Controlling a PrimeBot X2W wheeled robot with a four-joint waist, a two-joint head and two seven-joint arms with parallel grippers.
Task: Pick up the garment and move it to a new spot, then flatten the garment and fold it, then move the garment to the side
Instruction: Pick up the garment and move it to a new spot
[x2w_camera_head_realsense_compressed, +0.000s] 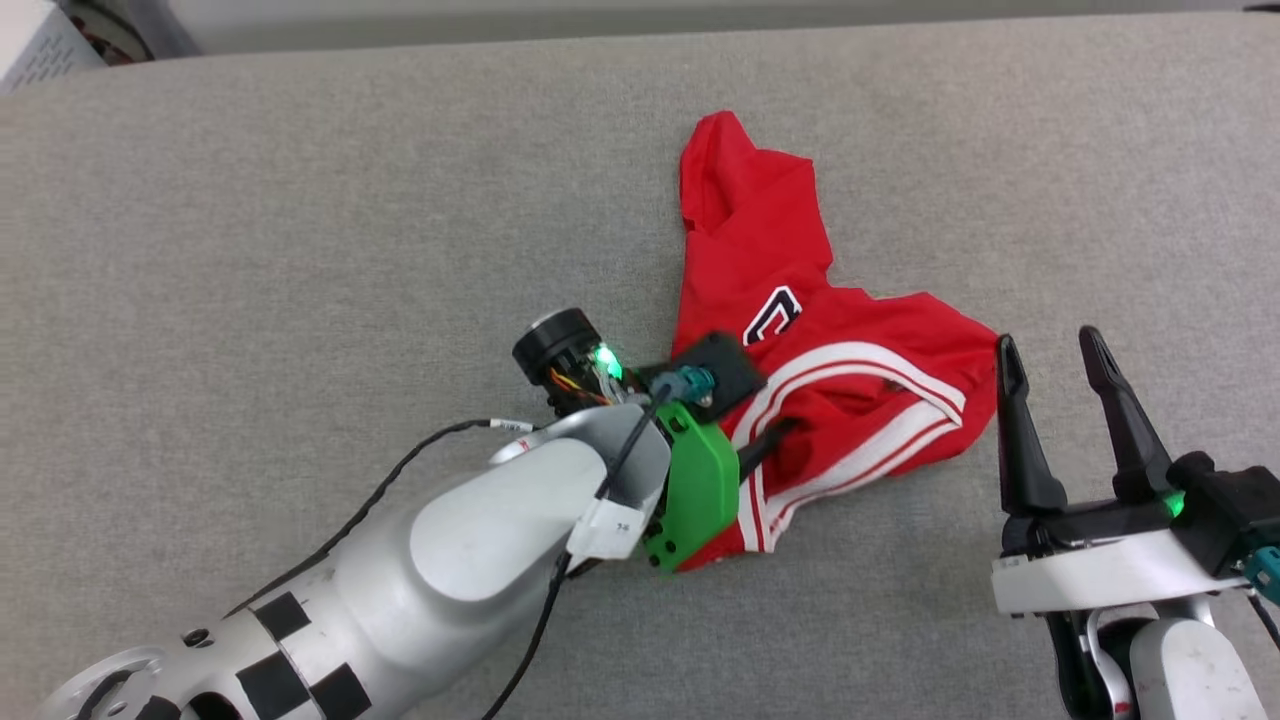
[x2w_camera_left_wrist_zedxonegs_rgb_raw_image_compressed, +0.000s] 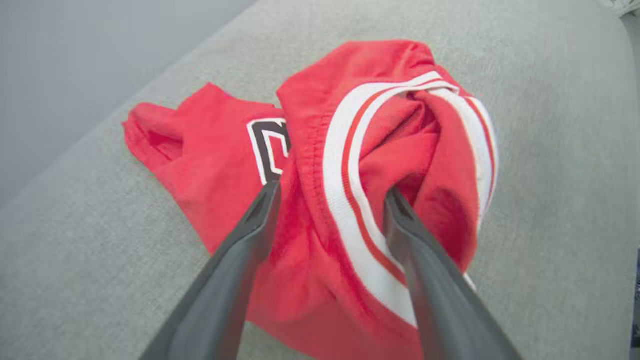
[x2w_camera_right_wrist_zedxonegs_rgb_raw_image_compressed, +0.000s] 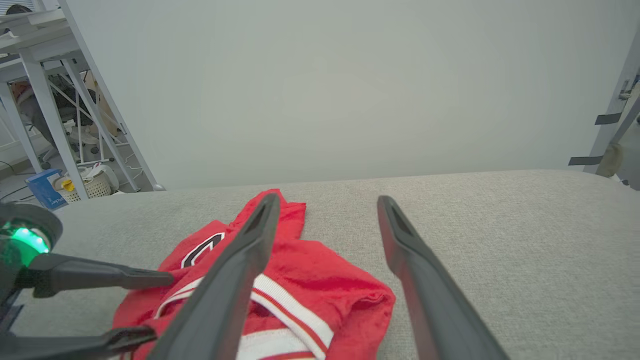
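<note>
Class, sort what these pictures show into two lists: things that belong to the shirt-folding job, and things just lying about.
Belongs to the job:
red shirt
left gripper
right gripper
grey padded surface under the shirt

Just lying about, in the room beyond:
white basket
blue box
white metal frame

The garment (x2w_camera_head_realsense_compressed: 800, 330) is laid on the cushion (x2w_camera_head_realsense_compressed: 300, 200), right of centre. The left gripper (x2w_camera_left_wrist_zedxonegs_rgb_raw_image_compressed: 332, 192) is set over its near-left part, and the right gripper (x2w_camera_head_realsense_compressed: 1047, 345) just beside its right edge.
</note>
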